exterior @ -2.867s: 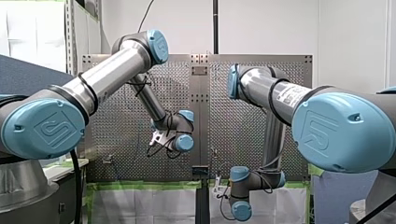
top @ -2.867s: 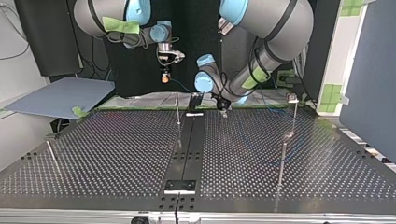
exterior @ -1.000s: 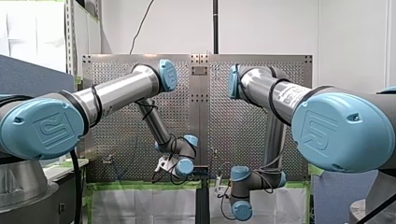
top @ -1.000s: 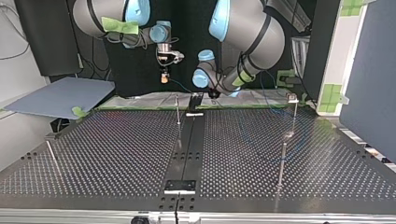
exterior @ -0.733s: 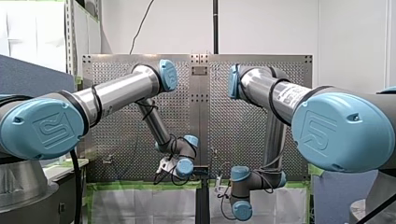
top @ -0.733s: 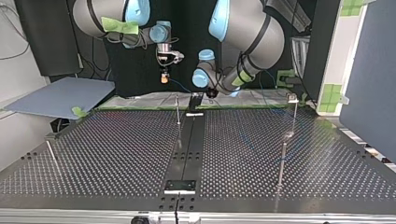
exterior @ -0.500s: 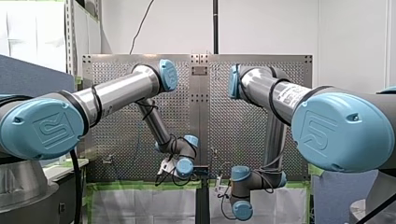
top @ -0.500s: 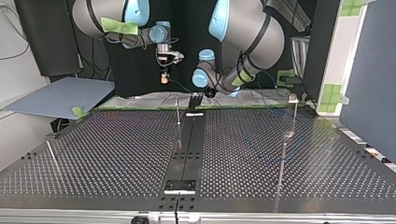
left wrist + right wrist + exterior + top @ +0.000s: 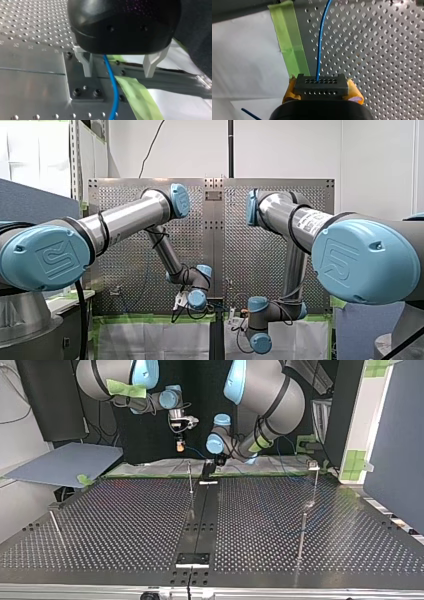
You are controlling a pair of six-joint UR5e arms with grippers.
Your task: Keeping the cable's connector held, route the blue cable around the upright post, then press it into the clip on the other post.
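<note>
**Cable lying between open left fingers; routing not begun**

My right gripper (image 9: 322, 88) is clamping the connector (image 9: 321, 84) between its yellow pads (image 9: 290, 89). The cable (image 9: 320, 50) is leaving the connector's face and running ahead over the table (image 9: 387, 50). In the top view this gripper is hanging above the centre post (image 9: 190, 477), a little to the arms' side of it and well clear of the table.

My left gripper (image 9: 119, 67) is sitting low at the table's edge, on the arms' side of the centre post and just to its right in the top view. Its metal fingers (image 9: 88, 66) are standing apart. The cable is passing between them, nearer one finger than the other, and nothing is gripping it there.

Judgement: the step in hand is the left gripper taking hold of the cable, ahead of any routing. The cable is not going round the centre post. It is also well apart from the clip post (image 9: 315, 480), which is standing far to the centre post's right in the top view and whose small head I take for the clip.

The next move calls for closing the left fingers on the cable, after centring it, since it could slip past a fingertip. The right clamp must not loosen.
</note>
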